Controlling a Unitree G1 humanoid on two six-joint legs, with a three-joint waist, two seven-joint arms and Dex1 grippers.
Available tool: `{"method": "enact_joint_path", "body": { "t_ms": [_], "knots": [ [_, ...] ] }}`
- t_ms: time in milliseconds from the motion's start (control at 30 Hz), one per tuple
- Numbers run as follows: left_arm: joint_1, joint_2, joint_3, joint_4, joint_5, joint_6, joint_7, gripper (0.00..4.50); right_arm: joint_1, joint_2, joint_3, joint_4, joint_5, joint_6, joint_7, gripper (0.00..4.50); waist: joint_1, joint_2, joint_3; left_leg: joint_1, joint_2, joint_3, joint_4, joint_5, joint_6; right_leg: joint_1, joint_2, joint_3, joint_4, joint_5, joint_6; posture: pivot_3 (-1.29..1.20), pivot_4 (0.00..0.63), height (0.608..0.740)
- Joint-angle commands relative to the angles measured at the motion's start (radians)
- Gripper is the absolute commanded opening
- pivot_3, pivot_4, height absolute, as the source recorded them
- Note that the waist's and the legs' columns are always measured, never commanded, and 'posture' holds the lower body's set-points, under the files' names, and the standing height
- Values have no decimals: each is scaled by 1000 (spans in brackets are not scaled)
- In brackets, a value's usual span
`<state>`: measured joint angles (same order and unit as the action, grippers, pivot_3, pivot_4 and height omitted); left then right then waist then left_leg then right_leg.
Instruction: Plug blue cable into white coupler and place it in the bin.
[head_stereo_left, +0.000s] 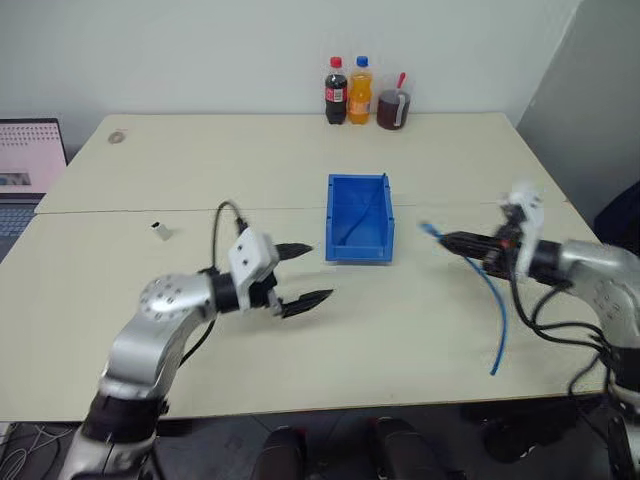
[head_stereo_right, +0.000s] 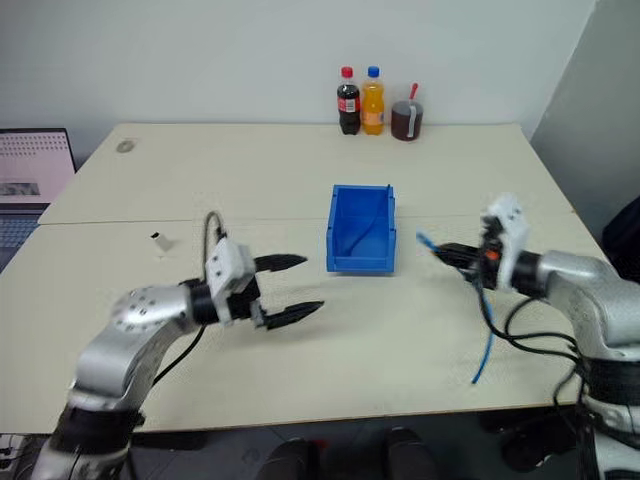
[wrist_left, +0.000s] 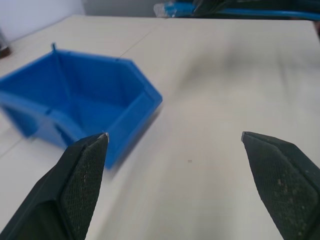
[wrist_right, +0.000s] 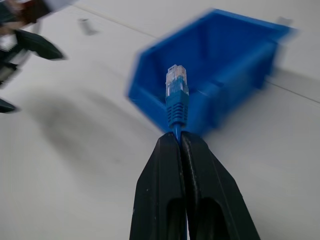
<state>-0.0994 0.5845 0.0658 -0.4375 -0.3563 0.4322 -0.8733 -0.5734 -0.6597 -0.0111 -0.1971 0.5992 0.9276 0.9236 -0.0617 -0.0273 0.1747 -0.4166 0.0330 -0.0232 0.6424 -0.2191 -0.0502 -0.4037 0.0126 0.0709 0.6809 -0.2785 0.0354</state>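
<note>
Right hand (wrist_right: 181, 142) clamps the blue cable (wrist_right: 176, 102); left hand (head_stereo_left: 302, 274) gapes empty; white coupler (head_stereo_left: 161, 231) unplugged, bin (head_stereo_left: 358, 217) waiting.

Laptop (head_stereo_left: 25, 165) off the table's left edge is chopped by the frame, the tiny white thing (head_stereo_left: 161, 231) near that edge is too small to make out, and the blue bin (wrist_right: 220, 75) looks smeared in the right wrist view.
</note>
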Motion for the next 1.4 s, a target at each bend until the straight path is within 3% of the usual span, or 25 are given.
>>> {"method": "enact_joint_path", "body": {
  "t_ms": [33, 167, 333, 533, 800, 833, 867, 1033, 1167, 1267, 1400],
  "knots": [
    [221, -68, 107, -188, 32, 6, 184, 4500, -89, 108, 181, 64, -21, -20, 63, 25, 2, 0, 0, 0, 0, 0, 0, 0, 0, 0, 0, 1, 0, 0, 0, 0, 150, 740],
    [592, -222, 142, -338, 133, -77, 362, 4500, -183, 279, 377, 274, -114, -125, 146, 25, 6, -2, 0, -1, 4, -1, 0, 0, 0, -1, -3, 1, 0, 0, -1, 0, 150, 740],
    [906, -373, 66, -389, 236, -231, 480, 4500, -267, 434, 496, 592, -256, -336, 220, 25, 14, -5, 0, 0, 0, 2, 1, 0, 0, 1, -7, -1, -1, -1, -1, 0, 150, 740],
    [1027, -437, 24, -367, 297, -358, 546, 4500, -377, 579, 508, 948, -388, -559, 255, 25, 0, -5, 1, 0, -1, 5, 1, 0, 0, -1, -8, 1, 0, -4, -7, 0, 150, 740],
    [955, -407, 77, -355, 239, -328, 545, 4500, -442, 639, 465, 1183, -497, -738, 261, 25, -20, -5, 1, 1, -1, 5, -1, -2, 2, -2, -3, 0, 0, -3, -5, 0, 150, 740],
    [941, -394, 74, -352, 238, -318, 535, 4500, -439, 638, 454, 1190, -500, -745, 256, 479, -20, -4, 1, 1, -1, 4, -1, -2, 2, -2, -3, 0, 1, -3, -5, 0, 150, 740],
    [928, -383, 71, -348, 235, -310, 529, 4500, -436, 639, 443, 1195, -504, -753, 248, 546, -20, -4, 1, 1, -1, 3, -1, -2, 2, -1, -3, -1, 1, -3, -6, 0, 150, 740],
    [824, -302, 84, -294, 233, -262, 490, 4500, -411, 618, 379, 1151, -494, -731, 236, 1773, -19, -3, 2, 2, -1, 3, 1, -2, 2, -1, -1, -1, 2, -5, -10, 0, 150, 740],
    [647, -172, 146, -186, 212, -233, 423, 4500, -326, 549, 335, 965, -475, -657, 226, 2771, -9, -3, 2, 1, -1, 1, 1, -2, 2, -1, -1, -3, 3, -2, -5, 0, 150, 740],
    [501, -49, 176, -78, 166, -214, 316, 4500, -207, 468, 305, 667, -418, -492, 232, 3607, 6, -3, 2, 1, -1, 1, 1, -2, 2, -1, -1, -3, 3, -2, -5, 0, 150, 740],
    [312, 112, 128, 105, 106, -221, 92, 4500, -52, 350, 265, 271, -335, -278, 207, 3607, 13, -1, 3, -1, -1, 0, -1, -2, 2, -1, -2, -3, 2, -1, -6, 0, 150, 740]
  ]
}}
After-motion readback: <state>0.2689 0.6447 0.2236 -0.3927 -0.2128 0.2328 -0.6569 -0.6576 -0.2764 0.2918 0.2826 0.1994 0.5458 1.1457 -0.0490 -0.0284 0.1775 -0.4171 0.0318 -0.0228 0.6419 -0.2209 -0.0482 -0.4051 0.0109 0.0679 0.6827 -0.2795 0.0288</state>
